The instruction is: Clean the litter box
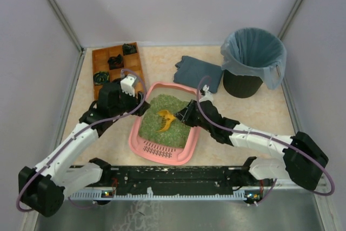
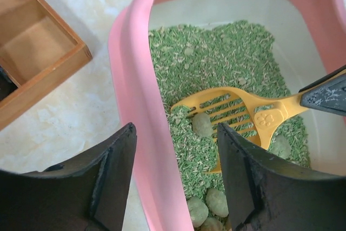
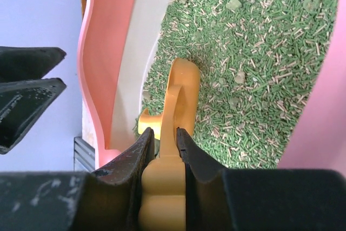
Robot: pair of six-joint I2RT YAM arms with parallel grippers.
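Slotted at its near end, the pink rounded-rectangle plastic litter box (image 1: 162, 150) sits mid-table (image 1: 108, 139) on cream mottled stone. Over its left rim the left claw (image 2: 175, 131) is released, with one black finger on each side of the smooth wall. From the box's right, the right claw (image 3: 164, 133) clenches the flat handle of a yellow slotted plastic scoop (image 2: 232, 109). The scoop lies on green pellet litter (image 3: 259, 52) among rounded clumps (image 2: 203, 124). Beyond the box lie a brown wooden compartment tray (image 1: 116, 63), a grey-blue cloth (image 1: 200, 71) and a bagged black bin (image 1: 253, 60).

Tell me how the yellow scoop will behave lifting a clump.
The scoop looks like thin moulded plastic, so probably stiff and light. Its slots should let loose litter fall through. The rounded clump at its edge may roll off if tilted.
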